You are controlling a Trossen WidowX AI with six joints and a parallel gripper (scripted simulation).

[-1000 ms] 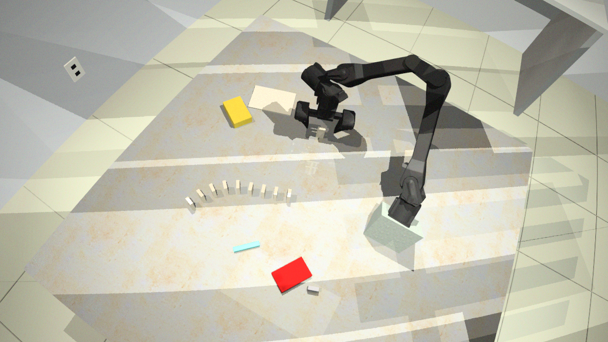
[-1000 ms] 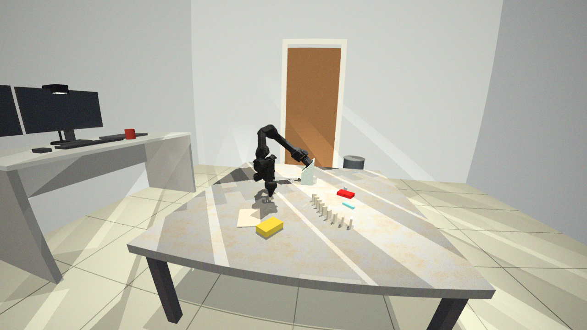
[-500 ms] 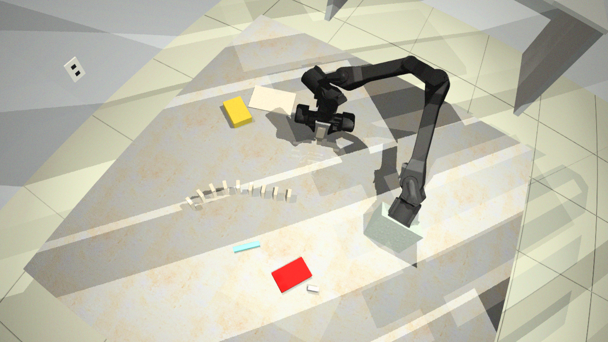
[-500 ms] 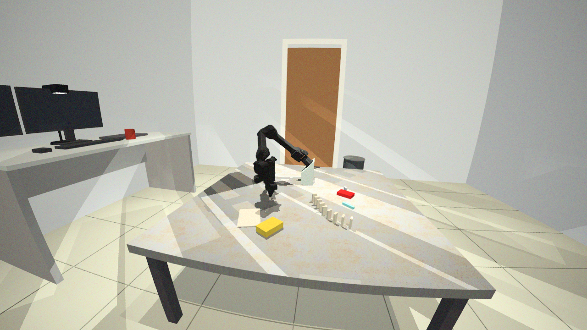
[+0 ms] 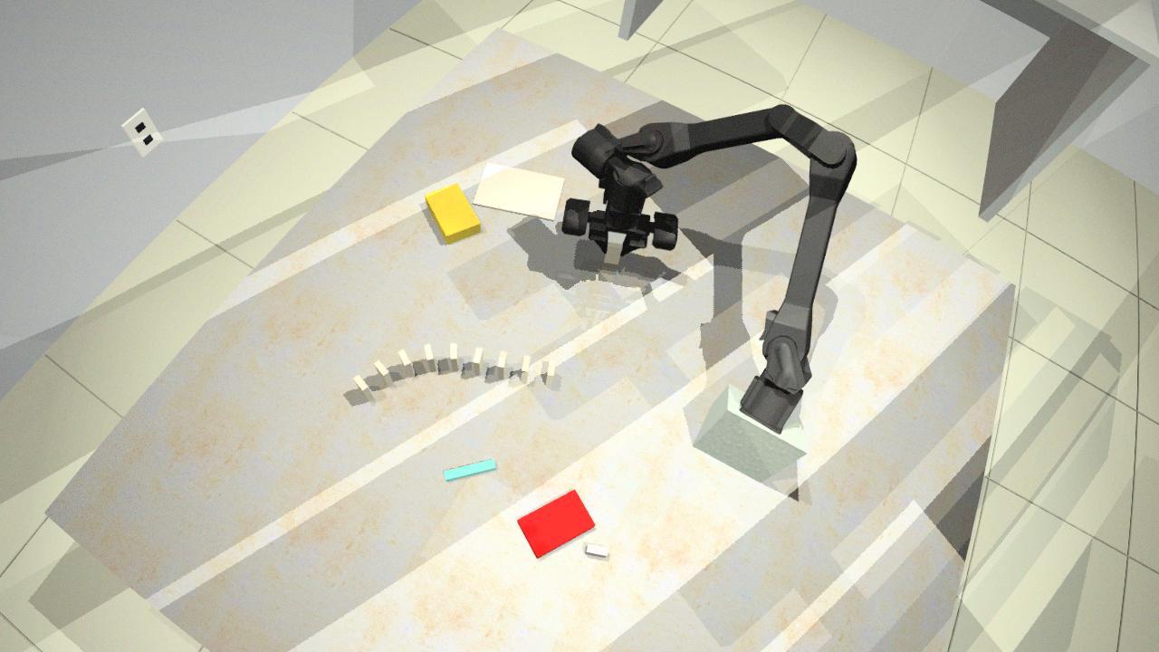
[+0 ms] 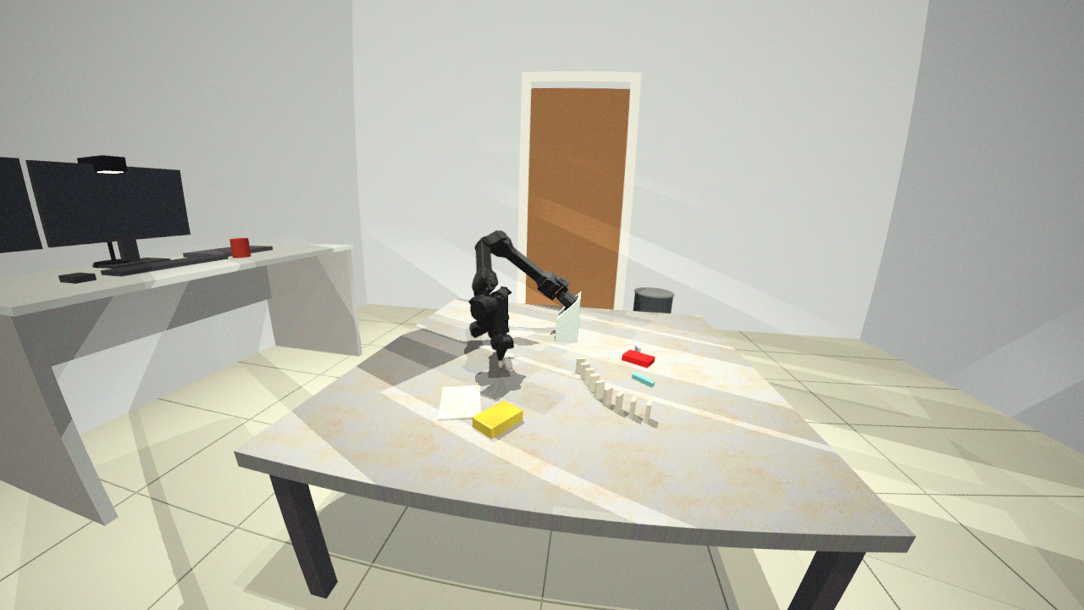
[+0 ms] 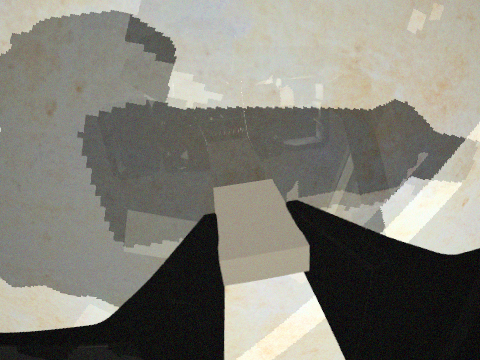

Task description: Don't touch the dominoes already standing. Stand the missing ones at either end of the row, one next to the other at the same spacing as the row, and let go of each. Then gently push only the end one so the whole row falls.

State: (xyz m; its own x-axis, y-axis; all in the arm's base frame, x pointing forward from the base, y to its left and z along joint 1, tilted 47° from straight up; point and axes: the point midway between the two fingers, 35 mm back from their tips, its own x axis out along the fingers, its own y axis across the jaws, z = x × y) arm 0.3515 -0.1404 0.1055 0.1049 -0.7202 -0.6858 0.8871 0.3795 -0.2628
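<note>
My gripper [image 5: 615, 248] [image 6: 500, 356] [image 7: 252, 219] points down at the table and is shut on a cream domino [image 7: 247, 225]. The domino sits between the black fingertips in the wrist view; whether it touches the table is hard to tell. Several cream dominoes stand upright in a curved row, away from the gripper. One end domino [image 5: 362, 384] [image 6: 648, 412] is at the left of the row in the top view. The other end domino [image 5: 550, 372] [image 6: 579, 366] is at the right, nearer the arm. The gaps along the row look even.
A yellow block [image 5: 453, 214] [image 6: 498, 419] and a cream sheet [image 5: 519, 192] [image 6: 459, 402] lie near the gripper. Beyond the row lie a turquoise bar [image 5: 470, 470] [image 6: 643, 379], a red block [image 5: 556, 523] [image 6: 638, 357] and a small whitish block [image 5: 596, 551]. A pale green mount [image 5: 749, 445] [image 6: 567, 324] stands under the arm's base.
</note>
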